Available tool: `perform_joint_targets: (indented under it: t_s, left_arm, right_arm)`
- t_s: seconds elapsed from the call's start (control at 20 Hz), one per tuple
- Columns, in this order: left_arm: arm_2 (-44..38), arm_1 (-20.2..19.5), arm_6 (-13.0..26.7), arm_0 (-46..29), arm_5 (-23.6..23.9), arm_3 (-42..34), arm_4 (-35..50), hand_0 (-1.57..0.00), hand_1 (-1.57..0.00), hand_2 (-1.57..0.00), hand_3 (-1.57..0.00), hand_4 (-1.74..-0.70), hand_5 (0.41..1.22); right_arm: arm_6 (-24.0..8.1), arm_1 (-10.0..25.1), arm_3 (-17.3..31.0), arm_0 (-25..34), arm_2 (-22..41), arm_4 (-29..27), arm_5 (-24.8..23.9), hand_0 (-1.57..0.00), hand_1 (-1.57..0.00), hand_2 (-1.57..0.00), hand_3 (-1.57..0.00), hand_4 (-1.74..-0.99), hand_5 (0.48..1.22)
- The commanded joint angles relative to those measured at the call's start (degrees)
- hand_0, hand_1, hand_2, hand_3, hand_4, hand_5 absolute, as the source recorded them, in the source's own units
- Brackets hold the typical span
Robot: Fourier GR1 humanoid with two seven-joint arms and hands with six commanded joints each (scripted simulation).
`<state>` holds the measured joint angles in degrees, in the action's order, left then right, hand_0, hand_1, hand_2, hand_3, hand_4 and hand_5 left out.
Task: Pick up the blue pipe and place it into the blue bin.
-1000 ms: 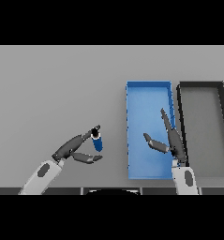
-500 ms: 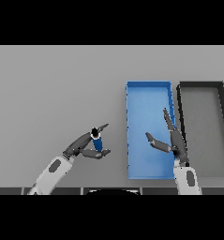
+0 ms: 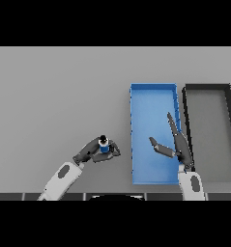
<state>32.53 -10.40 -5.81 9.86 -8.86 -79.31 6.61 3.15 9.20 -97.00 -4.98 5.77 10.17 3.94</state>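
The blue pipe (image 3: 104,146) is a short blue piece with a dark end, held just left of the blue bin (image 3: 153,96). My left hand (image 3: 92,151) comes in from the lower left with fingers and thumb curled round it. My right hand (image 3: 177,143) hovers over the bin's right half, fingers straight and thumb spread, holding nothing. The bin is a long blue tray with low walls, lying lengthwise away from me.
A black bin (image 3: 208,88) of similar size lies right beside the blue bin, on its right. The grey table (image 3: 59,91) stretches wide to the left and far side.
My left hand has closed round the pipe and moved right, toward the blue bin. My right hand has stayed in nearly the same place.
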Motion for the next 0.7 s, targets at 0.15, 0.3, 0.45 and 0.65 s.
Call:
perform_joint_targets:
  t_s: [0.15,0.3,0.45,0.65]
  left_arm:
    - [1.59,-0.5,-3.05,-1.02,1.36,-1.45,-2.17,-1.38,-1.42,-1.44,-1.41,-1.54,1.162]
    - [1.49,0.36,-3.98,-0.8,2.11,-1.7,-3.78,-1.47,-1.49,-1.5,-1.49,-1.5,1.191]
    - [0.86,2.17,-5.95,-0.28,2.08,-5.19,-2.69,-1.52,-1.53,-1.54,-1.53,-1.48,1.206]
    - [0.55,3.13,-3.96,1.12,2.13,-8.73,-3.09,-1.55,-1.55,-1.56,-1.55,-1.48,1.215]
  right_arm:
    - [0.01,-0.23,0.02,0.38,0.07,0.04,-0.17,0.0,0.0,0.0,0.0,-1.176,0.559]
    - [-0.49,0.02,0.29,0.87,-0.08,0.13,-0.18,0.0,0.0,0.0,0.0,-1.166,0.556]
    - [0.11,0.32,-0.44,-0.61,0.23,0.3,0.25,0.0,0.0,0.0,0.0,-1.154,0.55]
    - [-0.05,0.26,0.7,0.32,0.16,1.13,-0.39,0.0,0.0,0.0,0.0,-1.138,0.555]
